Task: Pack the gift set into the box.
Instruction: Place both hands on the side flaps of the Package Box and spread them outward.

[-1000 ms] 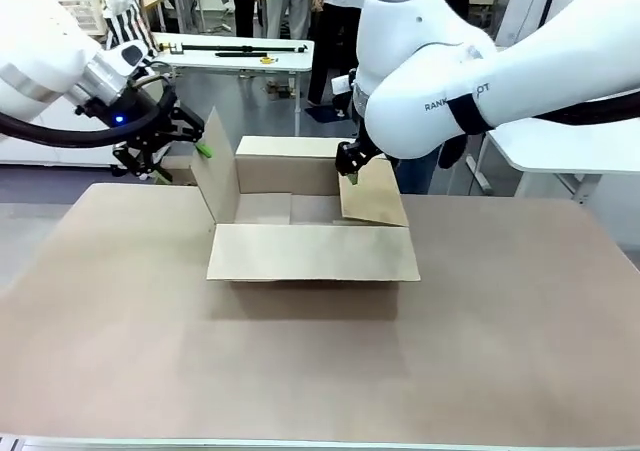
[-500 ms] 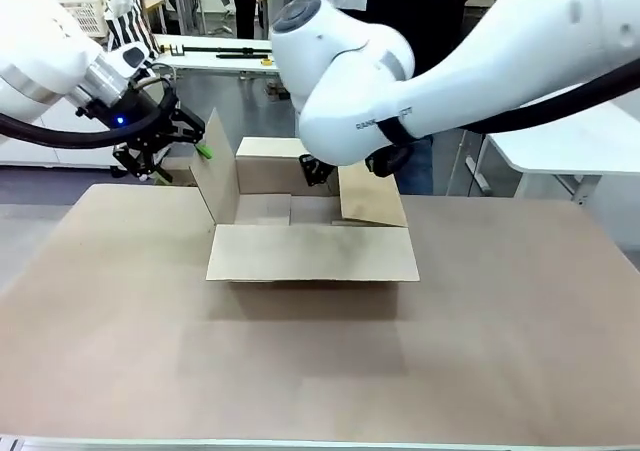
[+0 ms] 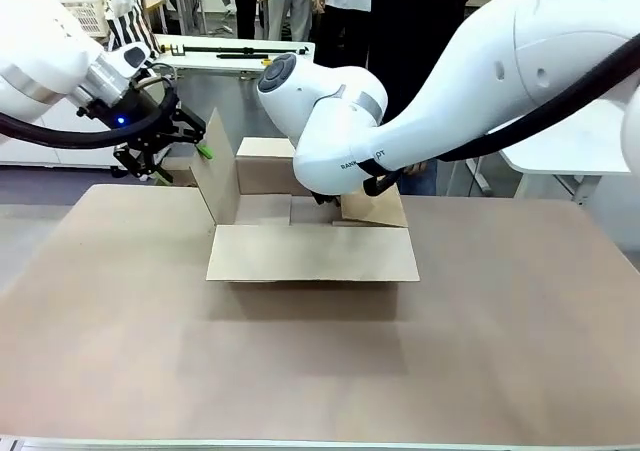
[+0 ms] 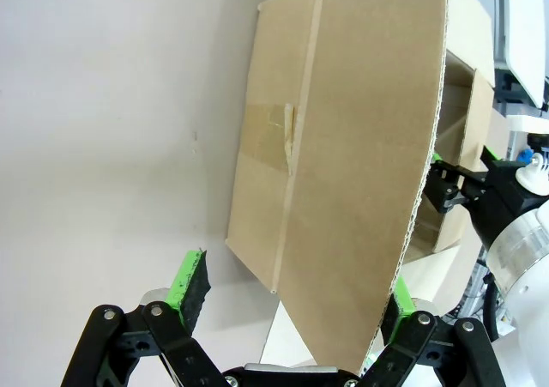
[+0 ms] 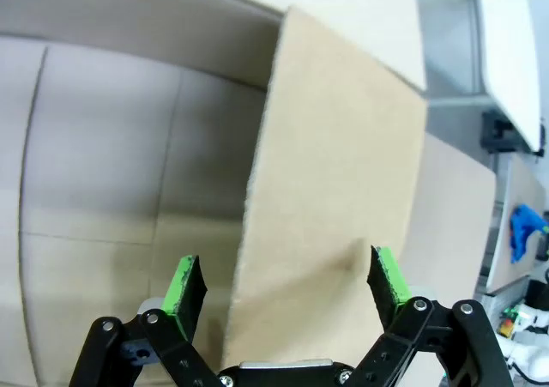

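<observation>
- The box (image 3: pixel 312 254) sits on the brown table (image 3: pixel 300 381), a little toward the far side and near the middle between the 2 arms; its top is open
- Its near flap (image 3: pixel 300 241) lies folded out flat toward the camera; the left flap (image 3: pixel 218 176) stands up and leans slightly outward; the right flap (image 3: pixel 378 207) leans inward over the opening; the far flap (image 3: pixel 266 150) is folded outward, away from the camera
- The left gripper (image 4: pixel 290 299) is at the box's left side with its 2 fingers spread apart; in the left wrist view the left flap rises between the green pads (image 4: pixel 190 282), its corrugated edge close to the right-hand pad; whether it touches cannot be told
- The right arm (image 3: pixel 340 141) reaches across the middle, bending low over the box's right half; in the front view its wrist hides the fingers
- The right gripper (image 5: pixel 286 294) is spread wide too; in the right wrist view the right flap comes up between its fingers, clear of both pads; beside the flap the inside of the box shows bare cardboard
- A person in dark clothes (image 3: pixel 410 21) stands at the far side, behind the right arm
</observation>
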Robot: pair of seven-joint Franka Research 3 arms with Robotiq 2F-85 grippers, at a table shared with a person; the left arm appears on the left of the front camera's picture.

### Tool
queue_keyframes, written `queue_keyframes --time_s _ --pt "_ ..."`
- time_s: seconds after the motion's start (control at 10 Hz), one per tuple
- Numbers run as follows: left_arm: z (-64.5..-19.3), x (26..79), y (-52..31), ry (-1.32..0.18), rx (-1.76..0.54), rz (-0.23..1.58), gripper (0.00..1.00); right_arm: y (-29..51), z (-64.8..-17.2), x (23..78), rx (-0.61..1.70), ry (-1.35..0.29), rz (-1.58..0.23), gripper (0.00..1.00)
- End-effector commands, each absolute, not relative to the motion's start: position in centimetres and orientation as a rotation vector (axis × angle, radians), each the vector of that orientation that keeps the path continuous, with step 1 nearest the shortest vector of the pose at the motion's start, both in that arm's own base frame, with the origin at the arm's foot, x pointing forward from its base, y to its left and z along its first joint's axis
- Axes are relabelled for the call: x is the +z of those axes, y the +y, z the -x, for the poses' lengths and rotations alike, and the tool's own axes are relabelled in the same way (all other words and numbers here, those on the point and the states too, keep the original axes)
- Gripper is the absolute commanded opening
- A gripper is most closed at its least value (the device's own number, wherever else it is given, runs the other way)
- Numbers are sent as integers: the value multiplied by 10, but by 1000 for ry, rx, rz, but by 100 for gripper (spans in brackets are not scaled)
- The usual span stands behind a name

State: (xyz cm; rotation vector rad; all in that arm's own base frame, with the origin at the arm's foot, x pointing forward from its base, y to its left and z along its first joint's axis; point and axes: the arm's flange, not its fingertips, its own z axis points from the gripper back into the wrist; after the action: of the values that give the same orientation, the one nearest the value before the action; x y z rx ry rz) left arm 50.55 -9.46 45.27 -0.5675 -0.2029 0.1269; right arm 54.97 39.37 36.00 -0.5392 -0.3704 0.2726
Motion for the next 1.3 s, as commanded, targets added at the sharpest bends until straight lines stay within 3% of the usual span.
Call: queue_keyframes --time_s 0.0,0.9,1.2 --pt "-505 455 -94 -202 139 548 100 395 -547 373 212 -435 598 100" --pt "-505 455 -94 -202 139 548 100 308 -556 439 7 -491 716 100" --pt "-505 455 -94 -202 139 548 100 334 -558 442 71 -469 694 100"
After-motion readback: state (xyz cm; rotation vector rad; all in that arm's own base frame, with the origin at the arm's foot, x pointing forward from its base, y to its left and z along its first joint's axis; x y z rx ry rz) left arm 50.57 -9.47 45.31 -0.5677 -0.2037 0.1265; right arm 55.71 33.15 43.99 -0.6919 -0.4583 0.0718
